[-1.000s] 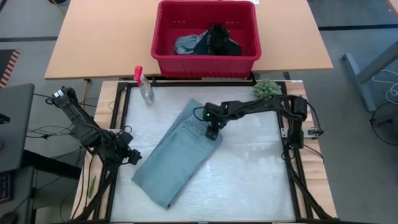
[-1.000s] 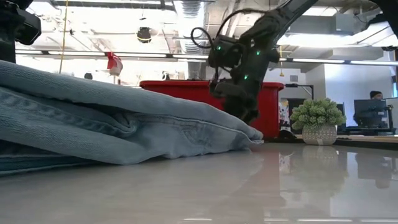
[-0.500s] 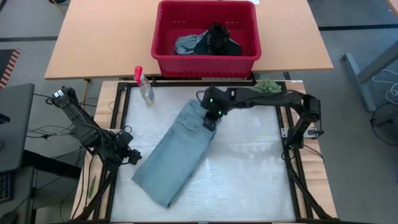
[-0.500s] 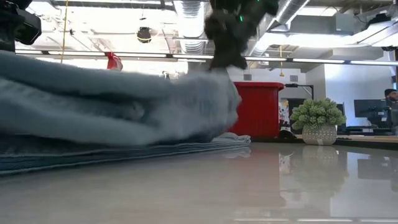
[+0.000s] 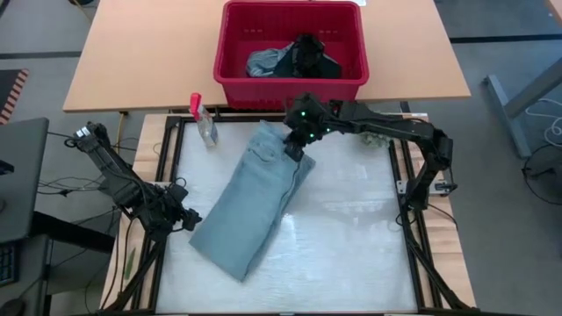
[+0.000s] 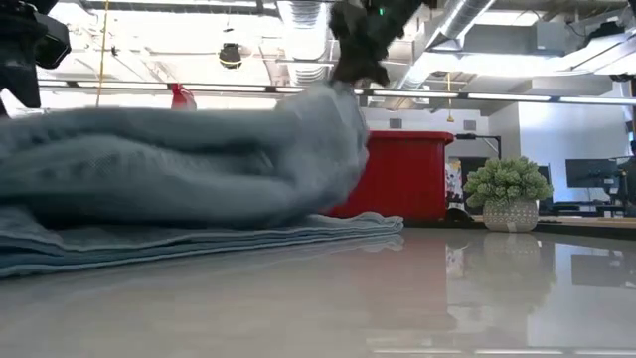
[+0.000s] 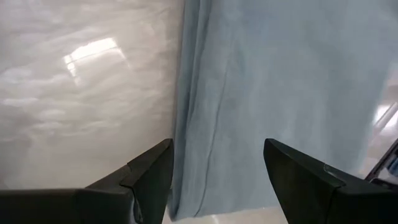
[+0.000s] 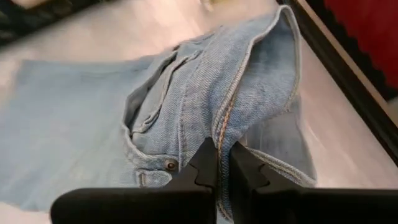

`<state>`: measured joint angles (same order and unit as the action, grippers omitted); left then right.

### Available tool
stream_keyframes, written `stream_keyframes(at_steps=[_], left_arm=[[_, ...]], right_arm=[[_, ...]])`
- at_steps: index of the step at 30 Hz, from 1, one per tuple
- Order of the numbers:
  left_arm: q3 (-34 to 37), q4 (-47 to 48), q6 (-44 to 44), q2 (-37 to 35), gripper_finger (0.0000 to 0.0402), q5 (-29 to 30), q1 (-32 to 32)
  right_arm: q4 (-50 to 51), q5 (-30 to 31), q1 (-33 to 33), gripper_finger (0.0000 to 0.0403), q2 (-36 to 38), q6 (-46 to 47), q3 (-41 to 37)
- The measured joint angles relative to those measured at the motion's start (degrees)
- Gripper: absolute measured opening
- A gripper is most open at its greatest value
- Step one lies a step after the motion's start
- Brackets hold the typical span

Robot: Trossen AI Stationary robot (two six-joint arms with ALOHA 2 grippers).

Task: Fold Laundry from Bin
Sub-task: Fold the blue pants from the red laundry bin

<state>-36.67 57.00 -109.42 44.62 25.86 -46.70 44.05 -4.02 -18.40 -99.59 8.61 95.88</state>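
At the table's left edge, left gripper [image 5: 186, 219] hangs with fingers spread wide, empty, just beside the jeans' [image 5: 255, 202] leg end. Jeans lie diagonally mid-table. Right gripper [image 5: 293, 151] is pinched tight on their waistband, lifting it high. Behind, red bin [image 5: 230, 81] holds more laundry [image 5: 290, 58], probably dark and grey pieces.

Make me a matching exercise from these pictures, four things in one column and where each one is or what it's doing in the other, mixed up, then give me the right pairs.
1. right gripper
2. left gripper
3. red bin
4. spray bottle

A. holds dark and grey clothes
B. open, at the jeans' lower end
C. shut on the jeans' waistband, lifting it
D. stands upright at the work surface's far left corner

Pairs: 1-C, 2-B, 3-A, 4-D
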Motion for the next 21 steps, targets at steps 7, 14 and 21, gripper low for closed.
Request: stream_keyframes(at_steps=[7, 14, 21], left_arm=[[0.0, -0.51, -0.12, 0.0, 0.0235, 1.45, 0.0], [0.0, -0.59, 0.19, 0.02, 0.0235, 2.83, 0.0], [0.5, -7.36, 4.4, 0.76, 0.0235, 10.08, 0.22]], right_arm=[[-4.58, 5.57, -2.85, 0.007, -0.22, -3.83, -12.26], [-3.15, 6.4, -5.56, 0.0179, -0.11, -5.61, -12.97], [3.75, 0.46, -6.72, 0.0266, 0.14, -2.81, -7.31]])
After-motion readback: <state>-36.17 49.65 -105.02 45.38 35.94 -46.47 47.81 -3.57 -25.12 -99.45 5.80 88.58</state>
